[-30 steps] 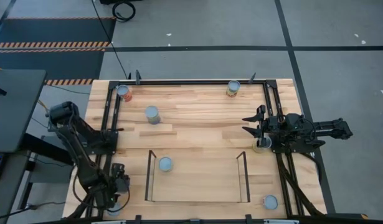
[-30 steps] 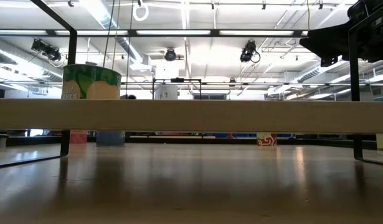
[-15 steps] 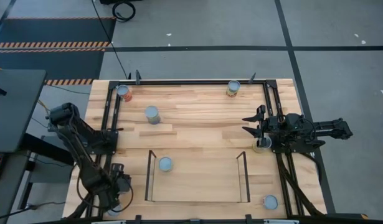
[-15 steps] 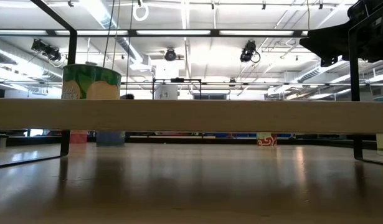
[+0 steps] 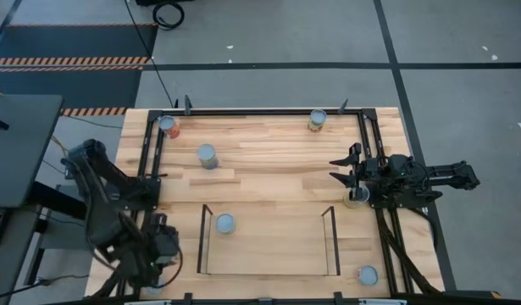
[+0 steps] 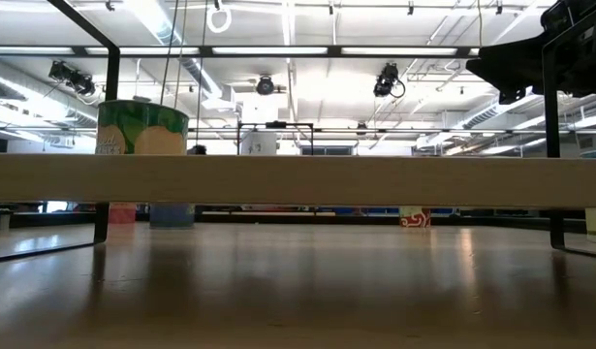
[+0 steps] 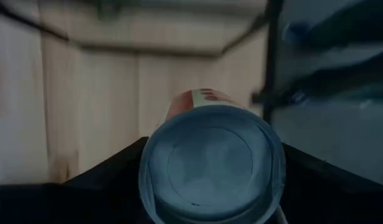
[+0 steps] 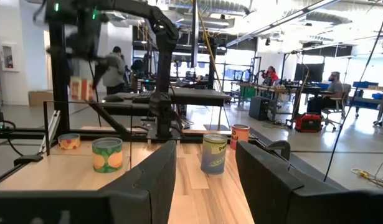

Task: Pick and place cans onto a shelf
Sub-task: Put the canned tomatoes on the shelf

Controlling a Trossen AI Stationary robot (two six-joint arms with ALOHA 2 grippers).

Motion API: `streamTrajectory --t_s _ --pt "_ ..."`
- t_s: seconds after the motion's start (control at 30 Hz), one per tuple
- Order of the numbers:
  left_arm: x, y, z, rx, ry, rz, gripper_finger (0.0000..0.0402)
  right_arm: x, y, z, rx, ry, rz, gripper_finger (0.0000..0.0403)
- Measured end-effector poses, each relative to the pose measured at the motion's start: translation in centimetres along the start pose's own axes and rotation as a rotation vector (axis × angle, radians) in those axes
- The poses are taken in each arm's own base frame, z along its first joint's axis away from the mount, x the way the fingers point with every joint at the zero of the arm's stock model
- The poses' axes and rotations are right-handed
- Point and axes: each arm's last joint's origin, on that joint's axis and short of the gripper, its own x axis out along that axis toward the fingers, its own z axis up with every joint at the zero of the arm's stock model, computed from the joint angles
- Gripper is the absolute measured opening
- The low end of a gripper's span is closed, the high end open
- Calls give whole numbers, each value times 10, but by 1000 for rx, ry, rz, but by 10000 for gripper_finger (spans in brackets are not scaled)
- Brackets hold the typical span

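My left gripper is over the table's near left corner, shut on a can with a grey-blue top and a red label. The can also shows in the right wrist view. My right gripper is open and empty at the table's right side, beside a can that stands on the table. The shelf lies near the front edge. One green-labelled can stands on its left end and also shows in the low view. My left gripper pinches the can between its two fingers, on opposite sides at its top rim. The fingers come from above, pointing down. The can hangs upright below them, lifted clear of the table.
Other cans stand on the table at the far left, left of centre, far right and near right corner. Dark frame rails run along the table's edges. People stand in the room beyond.
My left gripper has risen but stayed over the near left corner. It has lifted the can clear of the table.
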Motion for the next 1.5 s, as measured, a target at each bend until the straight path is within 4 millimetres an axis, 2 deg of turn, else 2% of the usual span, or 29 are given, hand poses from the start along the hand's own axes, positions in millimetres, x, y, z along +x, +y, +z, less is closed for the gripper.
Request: streamTrajectory --t_s 0.2,0.33,0.4,0.53,0.7,0.93,1.17,1.33,1.5 --pt "-38 20 47 -74 -169 -78 290 0 0 0 0 1 0 174" --pt "-41 30 75 -78 -300 -104 290 0 0 0 0 0 0 174" --pt "-29 32 90 -61 -305 -94 290 0 0 0 0 0 0 174" --pt "11 30 118 -5 -236 -61 290 0 0 0 0 0 0 174" --pt "54 33 140 19 -129 -24 290 0 0 0 0 0 0 174" --pt "99 30 150 54 -56 75 290 0 0 0 0 0 0 174" --pt "127 24 144 13 30 175 290 0 0 0 0 0 0 174" --pt "135 11 137 24 15 225 291 0 0 0 0 0 0 174" --pt "134 3 128 17 0 263 291 0 0 0 0 0 0 174"
